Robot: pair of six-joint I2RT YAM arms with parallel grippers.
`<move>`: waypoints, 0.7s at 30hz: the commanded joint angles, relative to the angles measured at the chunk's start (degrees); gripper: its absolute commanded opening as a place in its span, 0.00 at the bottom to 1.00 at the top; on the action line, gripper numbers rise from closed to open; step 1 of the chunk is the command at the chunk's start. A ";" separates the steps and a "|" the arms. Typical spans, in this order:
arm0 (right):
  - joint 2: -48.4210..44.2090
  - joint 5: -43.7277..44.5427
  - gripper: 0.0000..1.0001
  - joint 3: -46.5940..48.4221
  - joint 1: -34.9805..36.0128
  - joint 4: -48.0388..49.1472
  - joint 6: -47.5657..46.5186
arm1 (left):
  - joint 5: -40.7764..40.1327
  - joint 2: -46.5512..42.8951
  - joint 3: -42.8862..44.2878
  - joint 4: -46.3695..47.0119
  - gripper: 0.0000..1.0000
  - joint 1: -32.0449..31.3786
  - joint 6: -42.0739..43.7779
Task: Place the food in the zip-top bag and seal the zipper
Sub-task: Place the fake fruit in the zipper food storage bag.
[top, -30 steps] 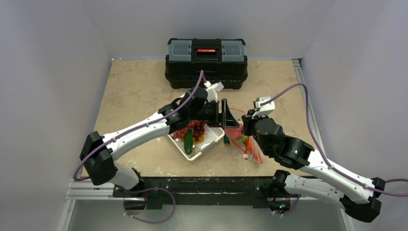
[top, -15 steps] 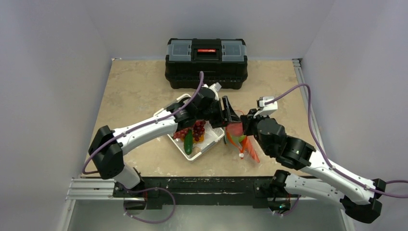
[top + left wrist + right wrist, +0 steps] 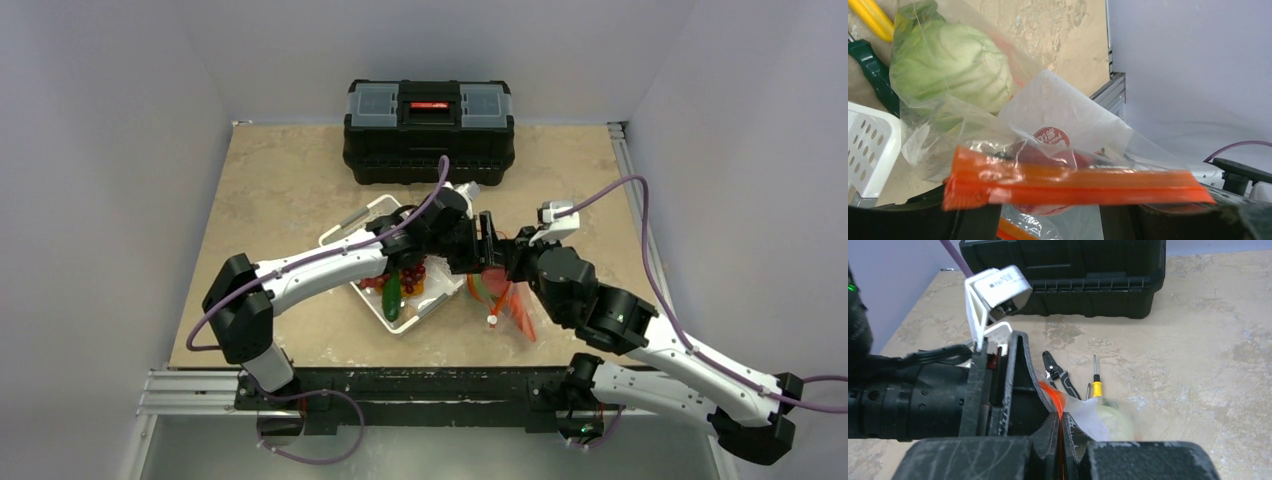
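The clear zip-top bag (image 3: 510, 308) hangs between my two grippers, right of the white basket (image 3: 432, 308). My right gripper (image 3: 1060, 422) is shut on the orange-red zipper (image 3: 1053, 395) at the bag's mouth. My left gripper (image 3: 487, 245) pushes in from the left; the zipper (image 3: 1073, 186) lies across its fingers. The pink round piece (image 3: 1045, 152) sits between those fingers, just behind the strip and apparently held. The pale green cabbage (image 3: 948, 65) is inside the bag. Dark red grapes (image 3: 405, 270) and the green cucumber (image 3: 392, 296) lie in the basket.
A black toolbox (image 3: 428, 118) stands at the table's back. On the table behind the bag lie black shears (image 3: 1060, 375), a yellow-handled screwdriver (image 3: 1096, 388) and a green-handled one (image 3: 873, 75). The basket's corner (image 3: 873, 145) is close to the left gripper.
My left gripper has come down and turned slightly, up against the right gripper and the bag's mouth. The right gripper has kept its pinch on the zipper and barely moved.
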 commanded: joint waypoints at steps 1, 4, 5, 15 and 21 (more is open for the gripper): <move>-0.83 0.96 0.00 0.06 0.25 3.73 -0.36 | 7.03 0.32 2.09 -0.30 0.51 -3.11 5.06; -1.01 1.71 0.00 -0.06 0.25 3.04 -0.69 | 6.83 -1.73 1.42 -1.62 0.64 -3.12 6.97; -1.12 1.93 0.00 -0.06 0.25 2.80 -0.80 | 6.14 -2.92 1.18 -2.10 0.70 -3.16 7.62; -1.79 3.08 0.00 -0.34 0.24 0.92 -1.82 | 3.53 -11.13 -0.97 -5.18 0.96 -2.29 11.11; -1.96 4.46 0.00 -0.26 0.25 -0.04 -3.04 | 0.33 -17.64 -3.86 -9.36 0.88 -0.56 14.44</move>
